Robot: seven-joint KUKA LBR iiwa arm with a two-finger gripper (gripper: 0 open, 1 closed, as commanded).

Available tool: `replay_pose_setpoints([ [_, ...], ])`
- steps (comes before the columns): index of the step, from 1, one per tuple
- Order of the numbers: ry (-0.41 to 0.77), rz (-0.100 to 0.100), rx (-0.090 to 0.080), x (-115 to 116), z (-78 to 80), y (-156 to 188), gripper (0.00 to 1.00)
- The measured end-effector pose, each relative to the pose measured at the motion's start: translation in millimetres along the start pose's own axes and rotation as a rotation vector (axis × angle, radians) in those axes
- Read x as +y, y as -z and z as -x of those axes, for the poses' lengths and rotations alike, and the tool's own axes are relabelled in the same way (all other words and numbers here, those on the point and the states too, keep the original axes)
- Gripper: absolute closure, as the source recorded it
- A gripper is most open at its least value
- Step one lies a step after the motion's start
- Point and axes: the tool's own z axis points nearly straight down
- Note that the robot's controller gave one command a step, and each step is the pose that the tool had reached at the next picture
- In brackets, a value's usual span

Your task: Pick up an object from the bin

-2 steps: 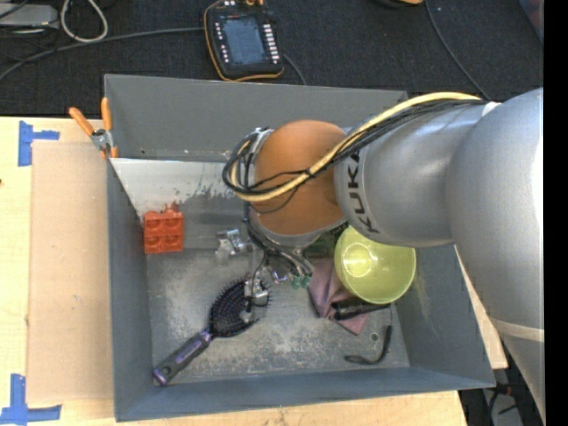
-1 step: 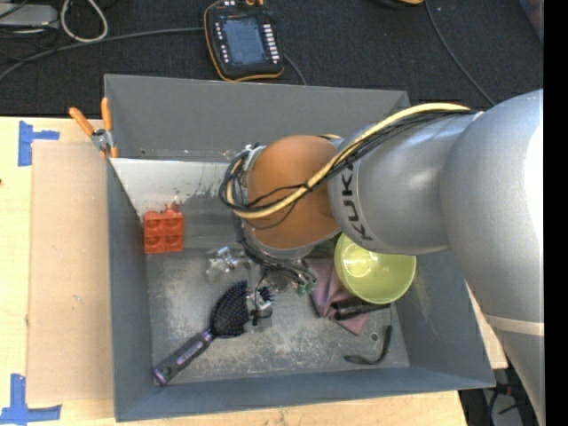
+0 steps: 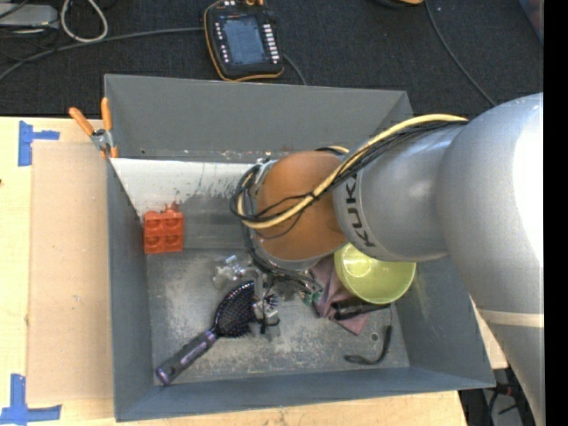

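Where the black hairbrush (image 3: 222, 322) lies, the gripper (image 3: 264, 305) hangs at its head — open or closed, unclear.

The single camera looks steeply down on the grey bin (image 3: 129, 327) from above its near edge, close enough that the bin spans most of the view; the arm (image 3: 399, 202) enters from the right.

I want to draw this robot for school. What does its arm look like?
The arm is a thick, round, silver-grey tube with black KUKA letters on it. Its wrist has a smooth orange cover shaped like a ball. A yellow cable and black cables loop around that cover. The little hand underneath is grey metal.
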Motion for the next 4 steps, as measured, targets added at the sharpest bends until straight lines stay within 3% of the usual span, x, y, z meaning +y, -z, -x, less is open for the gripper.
replay_pose_setpoints([
  [1, 0.16, -0.003, -0.002, 9.6, 6.4, 4.0, 1.0],
  [3, 0.158, -0.001, 0.002, 10.3, 4.3, 16.1, 1.0],
  [4, 0.157, 0.0, 0.001, 11.4, 4.5, 45.0, 1.0],
])
